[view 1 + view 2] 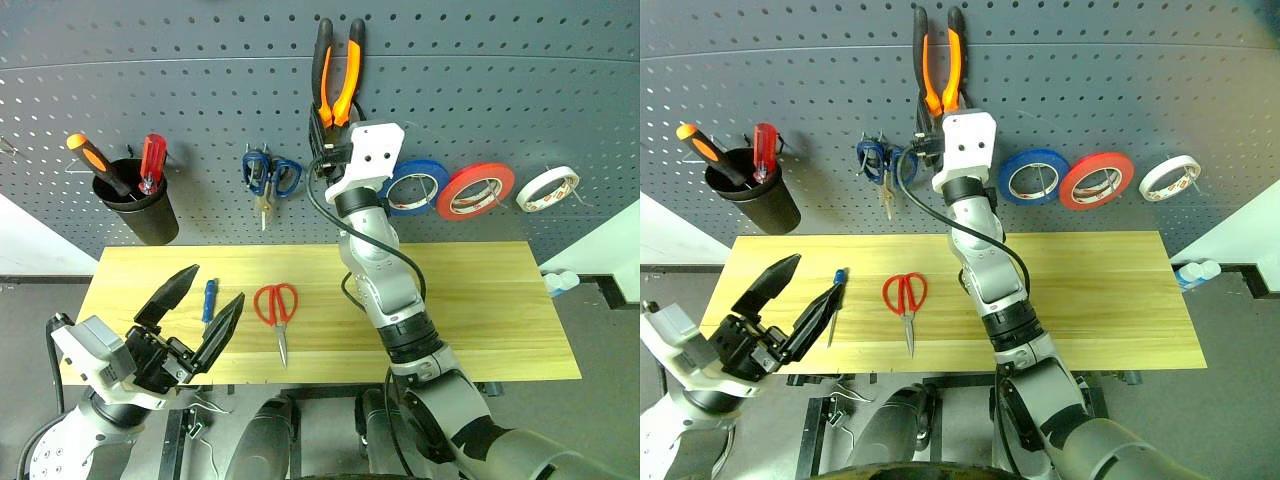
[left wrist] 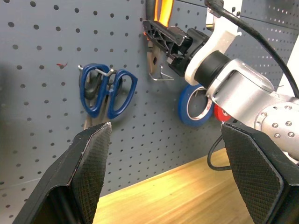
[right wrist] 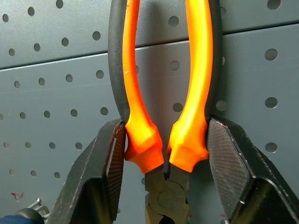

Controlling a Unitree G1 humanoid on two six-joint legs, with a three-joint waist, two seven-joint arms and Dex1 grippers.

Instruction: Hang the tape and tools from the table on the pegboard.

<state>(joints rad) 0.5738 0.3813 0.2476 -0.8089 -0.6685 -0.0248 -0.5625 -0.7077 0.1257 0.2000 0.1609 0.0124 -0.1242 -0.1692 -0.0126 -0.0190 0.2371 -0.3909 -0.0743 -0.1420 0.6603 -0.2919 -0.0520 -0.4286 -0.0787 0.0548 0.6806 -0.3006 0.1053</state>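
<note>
The pliers (image 1: 338, 70) with orange-and-black handles stand handles-up against the dark grey pegboard (image 1: 200, 60). My right gripper (image 1: 330, 140) is shut on them just above their joint; in the right wrist view its fingers (image 3: 110, 163) press on both handles (image 3: 140, 140). On the wooden table (image 1: 480, 300) lie the red-handled scissors (image 1: 277, 305) and, to their left, the small blue-handled screwdriver (image 1: 209, 298). My left gripper (image 1: 195, 305) hovers open over the table's front left, holding nothing. The white tape (image 1: 548, 188) hangs on the pegboard at the far right.
A blue roll (image 1: 415, 186) and a red roll (image 1: 475, 190) hang right of my right arm. Blue-handled scissors (image 2: 105, 91) hang left of the pliers. A black cup (image 1: 135, 205) with an orange and a red screwdriver sits on the board at the left.
</note>
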